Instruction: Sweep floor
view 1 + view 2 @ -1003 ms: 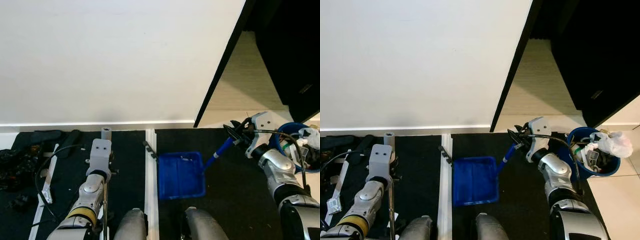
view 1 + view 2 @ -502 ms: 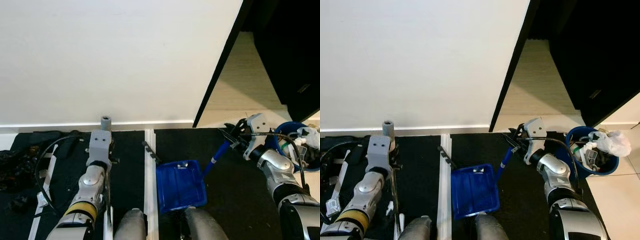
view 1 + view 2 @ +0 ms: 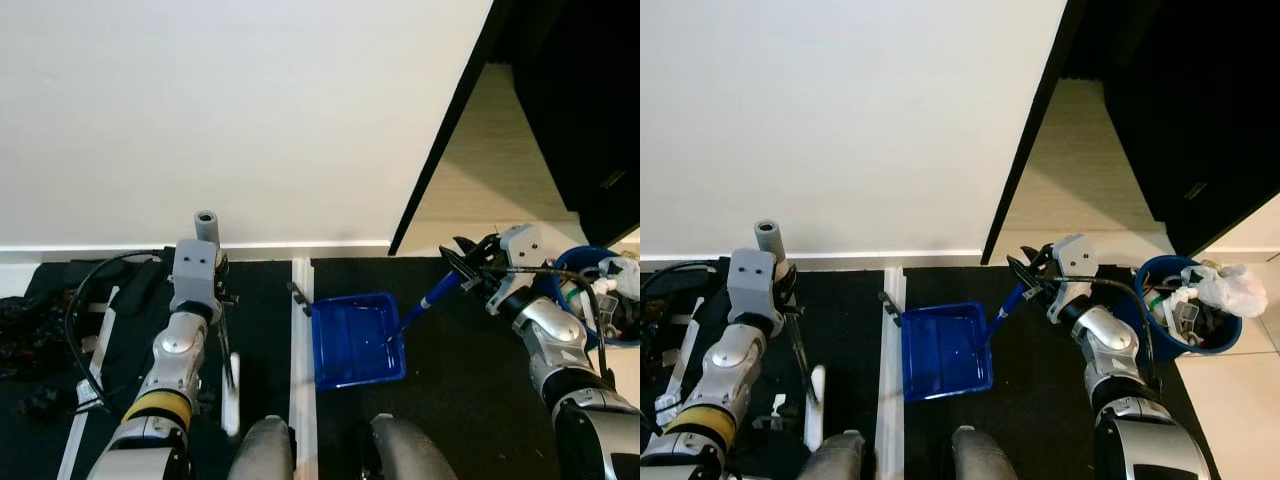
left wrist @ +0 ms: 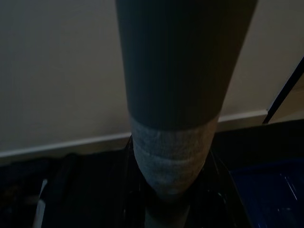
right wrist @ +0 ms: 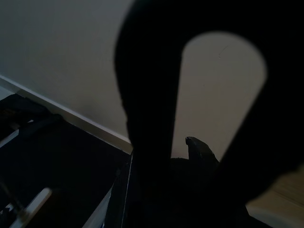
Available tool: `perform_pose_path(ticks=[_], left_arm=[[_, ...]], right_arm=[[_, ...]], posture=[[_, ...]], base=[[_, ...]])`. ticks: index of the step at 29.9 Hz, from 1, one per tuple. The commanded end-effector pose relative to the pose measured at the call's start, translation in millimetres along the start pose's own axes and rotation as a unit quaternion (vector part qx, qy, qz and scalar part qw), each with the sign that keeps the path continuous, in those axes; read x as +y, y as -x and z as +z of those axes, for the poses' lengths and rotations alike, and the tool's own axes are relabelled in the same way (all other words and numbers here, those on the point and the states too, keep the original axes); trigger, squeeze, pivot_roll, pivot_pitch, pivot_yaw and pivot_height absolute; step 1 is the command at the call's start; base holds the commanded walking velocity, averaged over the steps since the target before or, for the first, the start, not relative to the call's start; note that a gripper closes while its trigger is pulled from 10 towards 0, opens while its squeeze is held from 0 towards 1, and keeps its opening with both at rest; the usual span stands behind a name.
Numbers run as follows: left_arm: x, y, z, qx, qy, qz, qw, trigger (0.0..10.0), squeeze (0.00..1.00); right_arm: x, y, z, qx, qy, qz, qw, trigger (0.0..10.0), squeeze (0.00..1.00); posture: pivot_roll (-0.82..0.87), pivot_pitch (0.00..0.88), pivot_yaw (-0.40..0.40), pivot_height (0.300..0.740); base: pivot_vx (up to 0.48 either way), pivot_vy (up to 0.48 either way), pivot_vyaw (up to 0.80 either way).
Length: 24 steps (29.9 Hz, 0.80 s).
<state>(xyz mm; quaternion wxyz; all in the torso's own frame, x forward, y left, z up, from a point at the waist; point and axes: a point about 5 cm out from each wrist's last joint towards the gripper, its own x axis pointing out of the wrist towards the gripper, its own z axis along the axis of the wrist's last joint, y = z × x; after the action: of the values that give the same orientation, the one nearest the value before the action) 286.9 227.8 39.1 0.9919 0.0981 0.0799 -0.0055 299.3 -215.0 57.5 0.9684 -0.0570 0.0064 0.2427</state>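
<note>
Blue dustpan (image 3: 357, 341) with blue handle (image 3: 425, 305), lower centre; black floor mat (image 3: 470, 380); white wall (image 3: 220, 120), upper left; blue waste bin (image 3: 1185, 305), right edge; grey broom handle (image 4: 173, 109).

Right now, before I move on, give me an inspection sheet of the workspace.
Surface: black mat along a white wall.
Job's things: blue dustpan hanging just above the mat; grey broom handle upright.
Clutter: dark tangle at far left.
Grippers: right gripper shut on the dustpan's handle; left gripper shut on the broom handle.
Cables: black loop beside the left arm.
Surroundings: blue bin full of rubbish on the right; dark doorway.
</note>
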Motion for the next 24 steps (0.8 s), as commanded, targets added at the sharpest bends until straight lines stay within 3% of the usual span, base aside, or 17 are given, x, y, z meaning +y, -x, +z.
perform_pose_path(ticks=[1, 6, 19, 24], left_arm=[[7.2, -5.1, 16, -0.032, -0.016, -0.007, 0.999, 10.0, 0.0], [4.6, -6.7, 23, -0.041, -0.019, -0.021, 0.999, 10.0, 0.0], [3.8, -12.4, 29, -0.046, -0.004, -0.008, 0.999, 10.0, 0.0], [4.4, -13.9, 32, -0.049, -0.006, -0.004, 0.999, 10.0, 0.0]], right_arm=[[-5.5, 5.1, 2, -0.012, 0.01, -0.017, 1.0, 10.0, 0.0], [-12.4, 12.4, 0, -0.018, 0.004, -0.063, 0.998, 10.0, 0.0], [-21.1, 25.0, -2, -0.013, 0.015, -0.084, 0.996, 10.0, 0.0], [-22.0, 24.1, -1, -0.012, 0.02, -0.087, 0.996, 10.0, 0.0]], posture=[[0.13, 0.08, -0.051, 0.74], [0.13, 0.072, -0.047, 0.74], [0.11, 0.059, -0.039, 0.74], [0.11, 0.052, -0.04, 0.74]], base=[[0.0, 0.0, 0.0], [0.0, 0.0, 0.0], [0.0, 0.0, 0.0], [0.349, 0.0, 0.0]])
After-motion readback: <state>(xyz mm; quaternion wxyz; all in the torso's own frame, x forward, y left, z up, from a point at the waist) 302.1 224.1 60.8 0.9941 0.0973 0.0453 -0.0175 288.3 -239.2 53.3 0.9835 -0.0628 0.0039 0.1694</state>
